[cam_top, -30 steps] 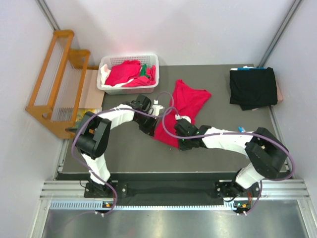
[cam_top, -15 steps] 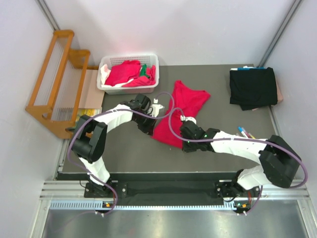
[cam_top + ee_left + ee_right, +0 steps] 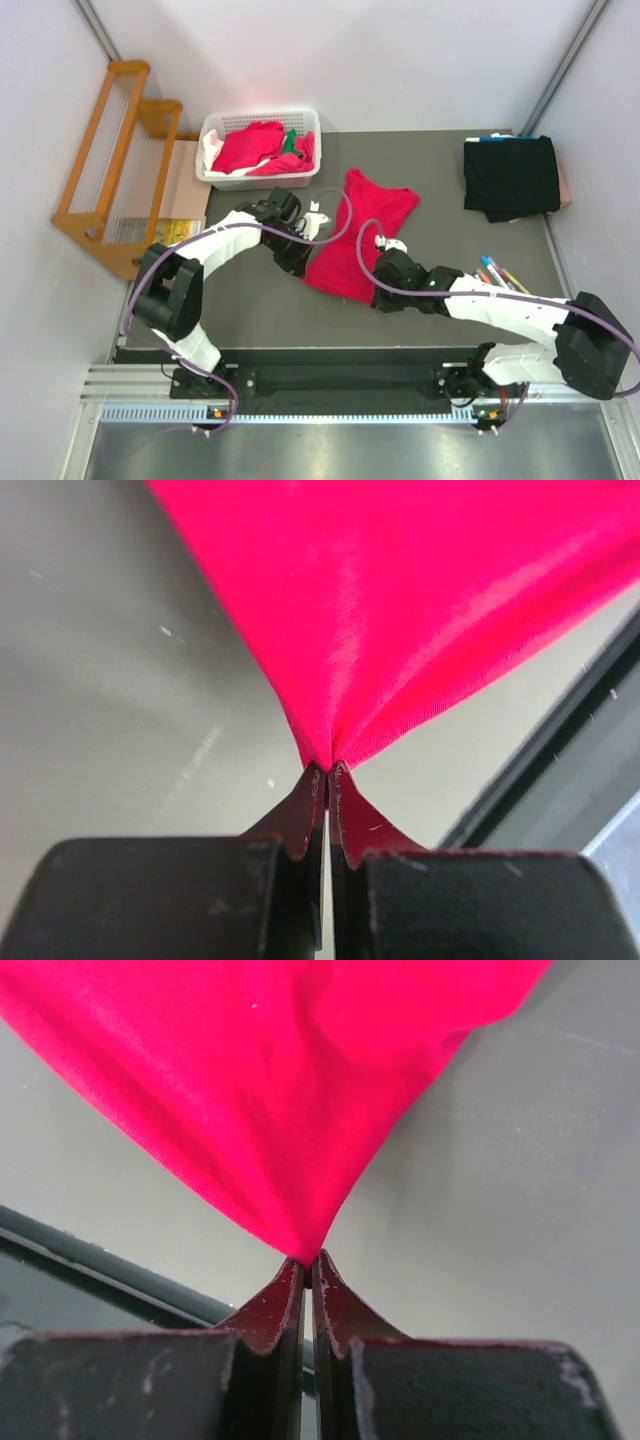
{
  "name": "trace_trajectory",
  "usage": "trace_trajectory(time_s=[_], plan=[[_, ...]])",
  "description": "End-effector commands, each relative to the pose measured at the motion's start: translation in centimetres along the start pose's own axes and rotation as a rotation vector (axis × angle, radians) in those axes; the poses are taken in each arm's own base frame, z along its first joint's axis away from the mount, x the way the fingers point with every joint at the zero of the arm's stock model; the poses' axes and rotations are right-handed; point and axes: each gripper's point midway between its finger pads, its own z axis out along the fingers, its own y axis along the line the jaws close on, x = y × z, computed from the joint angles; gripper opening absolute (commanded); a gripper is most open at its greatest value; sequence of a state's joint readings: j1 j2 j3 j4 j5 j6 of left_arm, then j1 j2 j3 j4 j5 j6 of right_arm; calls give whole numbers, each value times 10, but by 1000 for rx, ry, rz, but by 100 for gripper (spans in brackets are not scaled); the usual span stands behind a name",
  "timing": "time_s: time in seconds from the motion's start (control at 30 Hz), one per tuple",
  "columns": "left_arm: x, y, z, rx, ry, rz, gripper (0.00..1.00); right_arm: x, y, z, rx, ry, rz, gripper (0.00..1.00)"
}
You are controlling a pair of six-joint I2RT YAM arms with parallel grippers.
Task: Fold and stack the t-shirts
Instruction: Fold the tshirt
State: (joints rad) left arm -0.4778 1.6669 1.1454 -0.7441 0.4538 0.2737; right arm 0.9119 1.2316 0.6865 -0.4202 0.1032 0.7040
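I have the red t-shirt (image 3: 360, 225) in the centre of the top view, spread on the dark table (image 3: 250, 305) with its neck toward the upper edge of the frame. The left gripper (image 3: 327, 770) has its jaws pressed together on the shirt's lower-left corner, and the cloth gathers into a tight point at the tips. The right gripper (image 3: 308, 1260) pinches the lower-right corner in the same way, with red folds fanning up from its tips. In the upper right of the top view a black t-shirt (image 3: 510, 177) lies folded near the table's edge. More red t-shirts (image 3: 255, 147) fill the white basket (image 3: 213, 178) at upper left, with a bit of green among them. A few pens (image 3: 495, 270) lie at right, well apart from the shirt.
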Motion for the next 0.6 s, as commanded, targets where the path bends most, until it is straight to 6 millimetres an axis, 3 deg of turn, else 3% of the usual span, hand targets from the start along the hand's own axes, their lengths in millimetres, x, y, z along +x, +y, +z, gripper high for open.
trace_trajectory(time_s=[0.0, 0.17, 0.4, 0.57], plan=[[15, -11, -23, 33, 65, 36, 1, 20, -8, -12, 33, 54, -7, 0], [28, -28, -40, 82, 101, 53, 1, 25, 8, -26, -15, 48, 0, 0], [15, -54, -85, 95, 22, 102, 2, 34, 37, -59, -34, 4, -91, 0], [-1, -75, -117, 124, -55, 141, 3, 27, 54, -83, -36, -41, -120, 0]])
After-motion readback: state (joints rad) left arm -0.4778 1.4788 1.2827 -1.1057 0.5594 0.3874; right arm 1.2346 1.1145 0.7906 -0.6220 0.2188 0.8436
